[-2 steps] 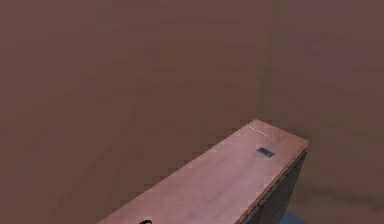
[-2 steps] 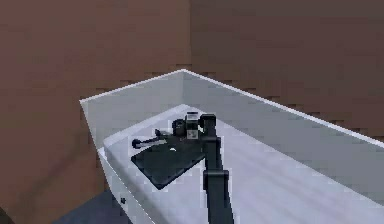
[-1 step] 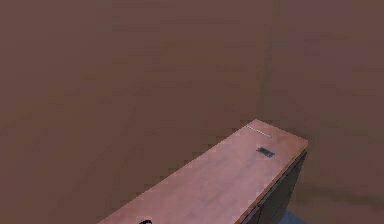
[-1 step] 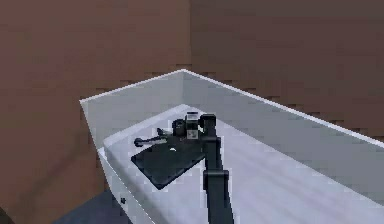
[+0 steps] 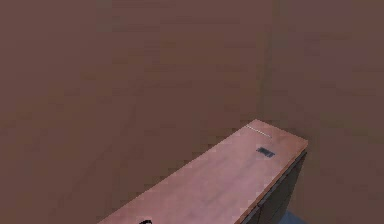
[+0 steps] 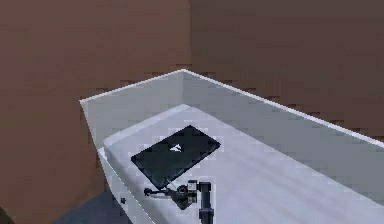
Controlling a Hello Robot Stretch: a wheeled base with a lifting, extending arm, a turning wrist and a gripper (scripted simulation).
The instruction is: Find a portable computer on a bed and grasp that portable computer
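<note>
In the forward view, a flat reddish-brown wooden top [image 5: 215, 185] runs on a slant from the bottom edge up toward the right, set against a plain brown wall [image 5: 130, 70]. A small dark rectangular mark [image 5: 265, 152] sits near the top's far end. In the arm side view, a bed with a pale grey mattress and low white boards [image 6: 245, 105] stands in a corner of the room. A thin black portable computer [image 6: 177, 152], its lid down, lies flat on the mattress toward the view's left end. The dark square arm [image 6: 206, 207] rises from the bottom edge, and the gripper [image 6: 155, 189] sits at the computer's near edge. Whether it touches the computer cannot be told. Nor can it be told how the fingers stand or whether the gripper holds anything.
</note>
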